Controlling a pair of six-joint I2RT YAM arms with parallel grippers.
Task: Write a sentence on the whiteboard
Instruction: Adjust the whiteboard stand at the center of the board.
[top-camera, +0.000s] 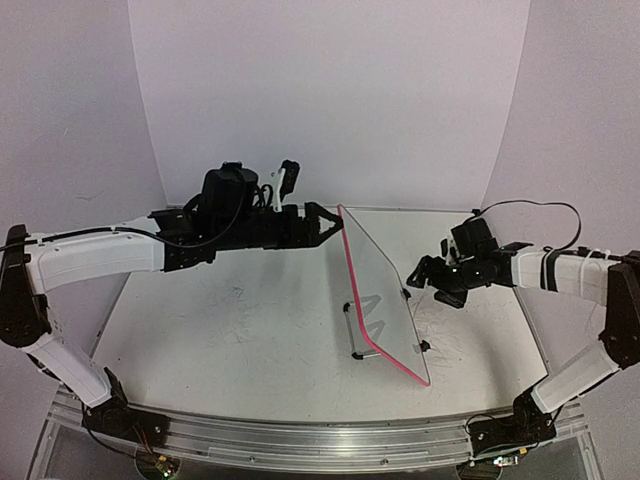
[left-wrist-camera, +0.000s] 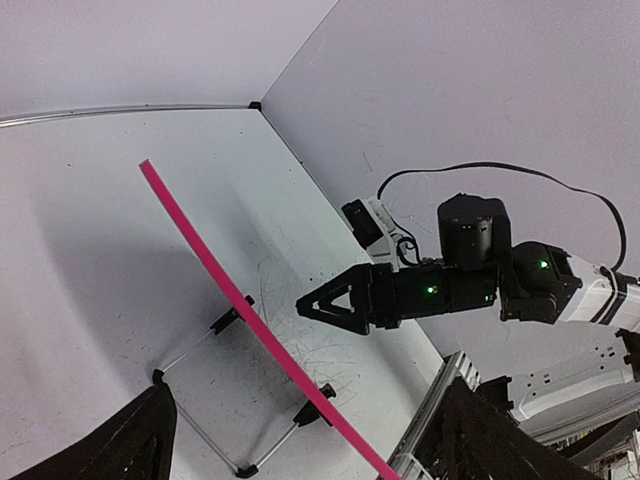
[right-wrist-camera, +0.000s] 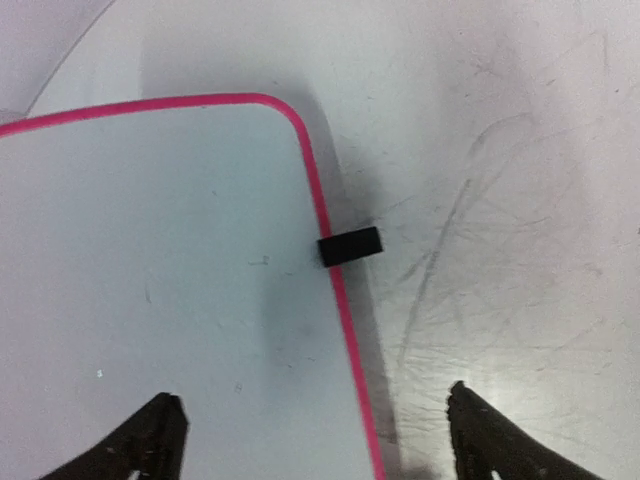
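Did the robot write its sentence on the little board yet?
Not that I can see. Done: the whiteboard is propped up on its wire stand. In hand: nothing; the left hand and right hand are both open and empty beside it, and no pen is in view. Left: the sentence itself, since the board face that shows is blank.

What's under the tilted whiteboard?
A thin wire stand with black clips, standing on the scuffed table. Nothing else shows there; the whiteboard covers part of the stand.

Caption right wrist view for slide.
Open right gripper facing the glossy white, pink-framed whiteboard near its rounded corner and small black clip; scuffed white tabletop beside.
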